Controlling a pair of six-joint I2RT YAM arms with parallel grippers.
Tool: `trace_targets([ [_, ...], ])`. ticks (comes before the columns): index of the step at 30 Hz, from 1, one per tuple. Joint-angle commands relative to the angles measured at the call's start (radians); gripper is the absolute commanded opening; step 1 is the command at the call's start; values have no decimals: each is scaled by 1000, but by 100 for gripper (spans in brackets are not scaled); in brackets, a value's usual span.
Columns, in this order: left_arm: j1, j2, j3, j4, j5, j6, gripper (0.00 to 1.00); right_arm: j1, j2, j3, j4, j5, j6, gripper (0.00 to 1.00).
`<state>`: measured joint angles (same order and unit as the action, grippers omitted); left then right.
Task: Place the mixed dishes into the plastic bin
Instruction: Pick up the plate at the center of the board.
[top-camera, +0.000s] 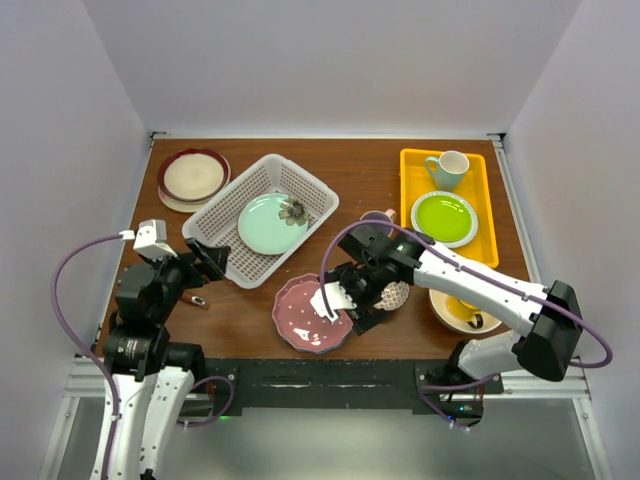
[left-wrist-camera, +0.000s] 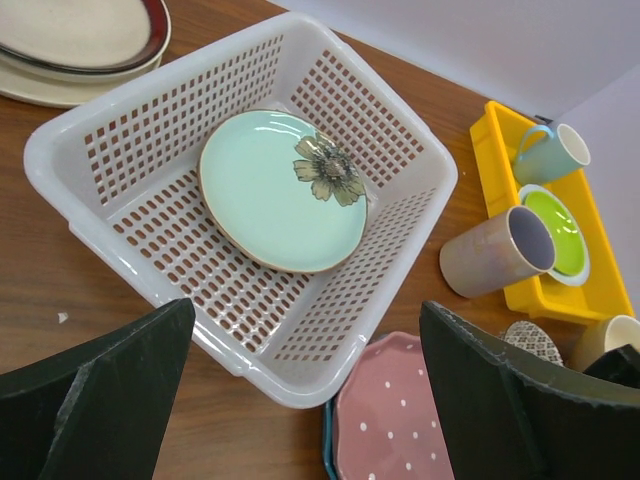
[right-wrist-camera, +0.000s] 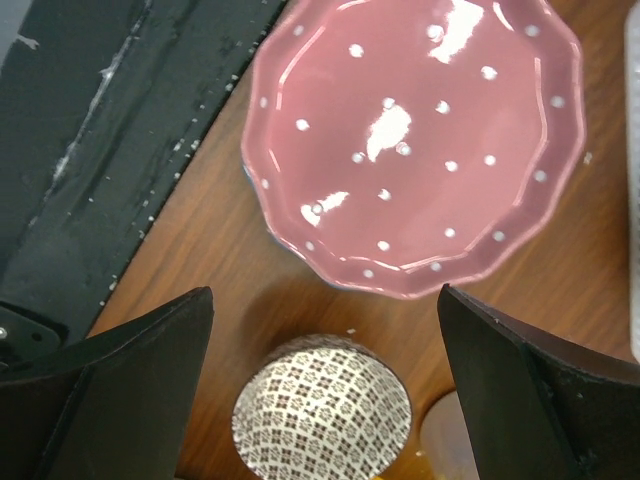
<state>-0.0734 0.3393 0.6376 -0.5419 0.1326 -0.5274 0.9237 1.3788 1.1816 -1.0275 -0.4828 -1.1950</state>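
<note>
The plastic bin (top-camera: 222, 205) is a white lattice basket at the back left, holding a mint plate with a flower (top-camera: 272, 222). My left gripper (top-camera: 205, 272) hovers open just off the bin's near corner (left-wrist-camera: 270, 385), with nothing between its fingers. A pink dotted plate (top-camera: 305, 315) lies on a blue plate near the front edge. My right gripper (top-camera: 348, 298) is open above the plate's right edge. In its wrist view the small patterned bowl (right-wrist-camera: 322, 410) sits between the fingers and the pink plate (right-wrist-camera: 415, 140) beyond. A beige mug (top-camera: 378, 220) and a cream bowl (top-camera: 462, 312) lie nearby.
A yellow tray (top-camera: 487, 215) at the back right holds a teal mug (top-camera: 447, 168) and a green plate (top-camera: 444, 217). Stacked cream plates with a dark red rim (top-camera: 194, 176) sit at the back left corner. White walls enclose the table on three sides.
</note>
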Motion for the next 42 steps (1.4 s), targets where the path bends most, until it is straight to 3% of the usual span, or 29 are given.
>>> trace_targets([
  [1,0,-48,-4,2,64,-52,100,66,-27,-30,75,38,84,98],
  [5,0,-63,-10,-26,79,-62,100,139,-9,-53,122,32,140,93],
  [13,0,-88,-55,-46,162,-109,96,294,20,-138,231,101,262,72],
  [17,0,-74,-56,-59,174,-89,96,311,46,-117,274,304,319,72],
  [20,0,-68,-56,-64,170,-77,95,310,60,-93,242,351,330,70],
  [29,0,-69,2,-132,122,-54,95,310,17,-140,261,260,410,66],
  [36,0,-129,-22,-125,101,-117,95,279,-26,-134,245,253,413,71],
  [42,0,-71,-10,-116,117,-85,95,207,-26,-106,245,187,417,75],
])
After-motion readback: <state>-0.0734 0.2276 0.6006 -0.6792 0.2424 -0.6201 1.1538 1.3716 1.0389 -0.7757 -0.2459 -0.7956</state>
